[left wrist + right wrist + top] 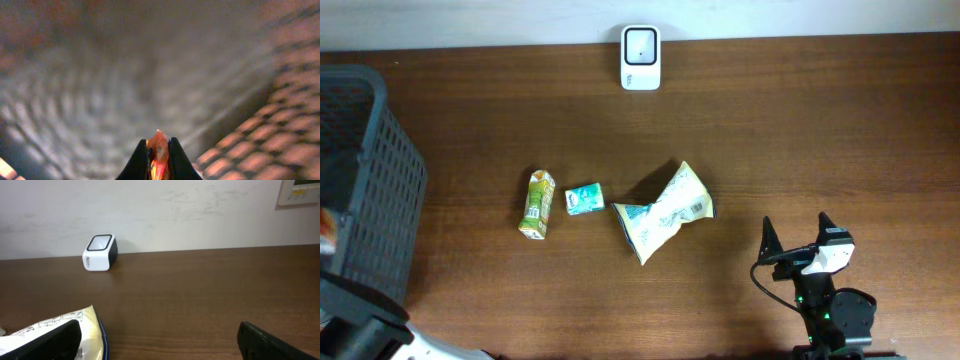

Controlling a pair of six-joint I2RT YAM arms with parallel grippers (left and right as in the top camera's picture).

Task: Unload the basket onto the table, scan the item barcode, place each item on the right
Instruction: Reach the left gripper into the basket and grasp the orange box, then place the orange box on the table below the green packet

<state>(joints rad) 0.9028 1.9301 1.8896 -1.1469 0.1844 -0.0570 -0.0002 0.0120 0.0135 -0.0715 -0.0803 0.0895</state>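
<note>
Count: one white boxy scanner, one dark mesh plastic basket, and three packs on the brown wooden worktop.
Packs: a tall green and yellow drink carton, a small teal and white carton and a crinkly yellow, white and blue bag, in a row in the middle.
Pointing: the drink carton's long side runs toward the far edge; the bag slants.
Left wrist only: the left hand pinches a small orange thing, with blurry basket mesh all round.
Right hand: spread wide, near the bag, holding nothing.
</note>
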